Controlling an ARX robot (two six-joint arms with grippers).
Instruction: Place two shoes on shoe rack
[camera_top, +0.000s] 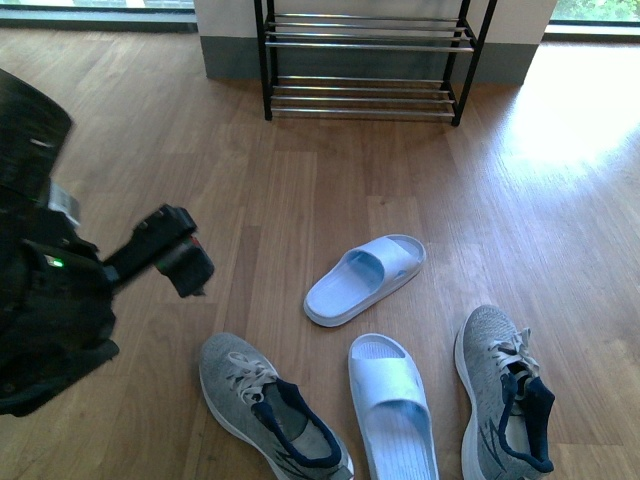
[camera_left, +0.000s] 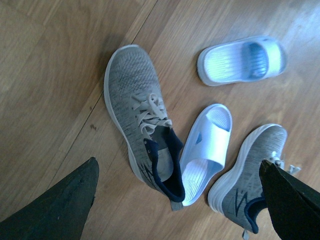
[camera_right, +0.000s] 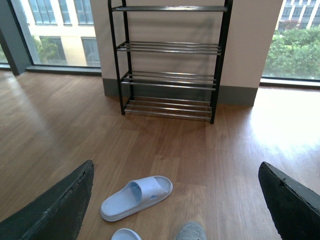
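Front view showed our left tool (camera_top: 178, 252) above the floor (camera_top: 300, 180), jaws wide apart and empty; our right tool (camera_right: 176, 169) gaped likewise. One grey sneaker (camera_top: 262, 403) and the second sneaker (camera_top: 503, 392) lay on that floor, well apart from the shoe rack (camera_top: 366, 62).

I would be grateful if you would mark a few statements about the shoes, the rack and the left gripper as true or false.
1. Both grey knit sneakers lie on the wooden floor, not on the black-framed, chrome-barred shoe rack. True.
2. A pale blue rubber slide sandal lies between the two sneakers. True.
3. The left gripper is shut on a sneaker. False: it is open and holds nothing.
4. The second pale blue slide rests on the rack's lowest tier. False: it lies on the floor, short of the rack.
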